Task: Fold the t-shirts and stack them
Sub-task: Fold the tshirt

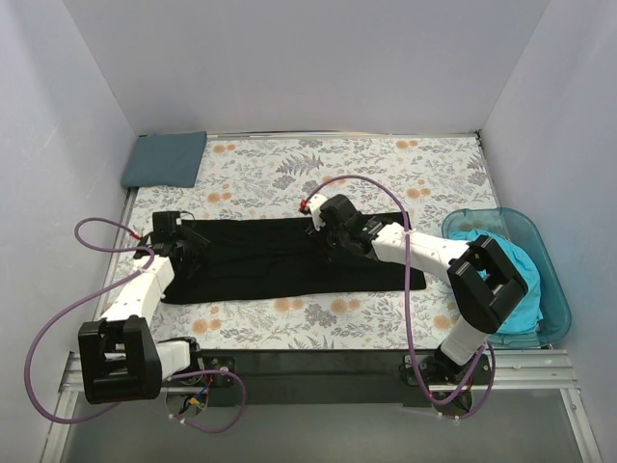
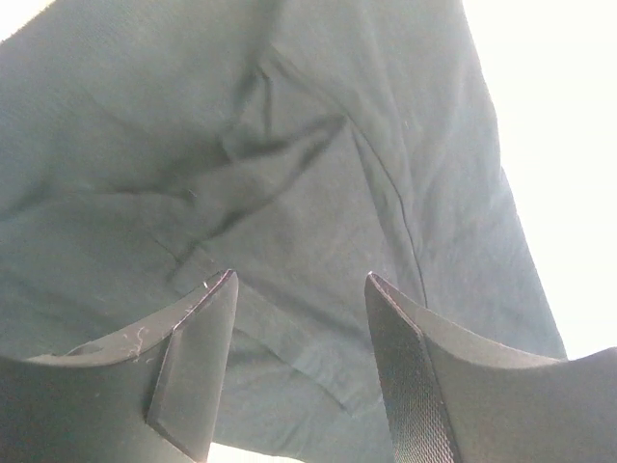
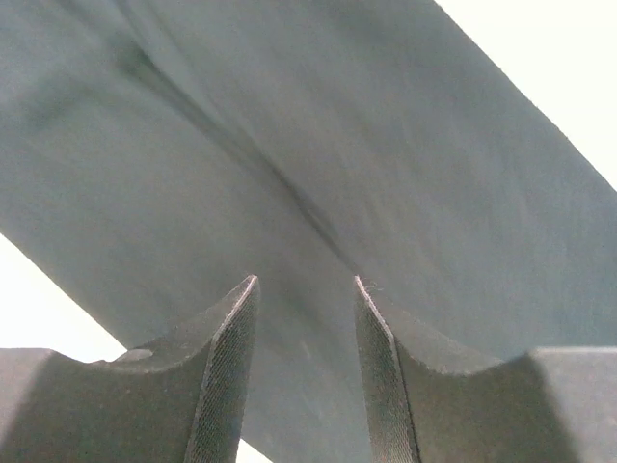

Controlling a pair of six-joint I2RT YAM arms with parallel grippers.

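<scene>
The black t-shirt [image 1: 280, 256] lies folded into a long strip across the middle of the floral table cloth [image 1: 289, 174]. My left gripper [image 1: 186, 241] is open over its left end; the left wrist view shows wrinkled black cloth [image 2: 289, 164] between and beyond my fingertips [image 2: 217, 289]. My right gripper [image 1: 326, 234] is open over the strip's upper middle edge; the right wrist view shows smooth black cloth [image 3: 318, 145] with a crease. The slate blue-grey t-shirt [image 1: 165, 159] lies folded at the far left corner. The turquoise t-shirt [image 1: 501, 265] sits bunched in the tub.
The translucent teal tub [image 1: 549, 280] stands at the right edge of the table. White walls close in the back and both sides. Purple cables loop from both arms.
</scene>
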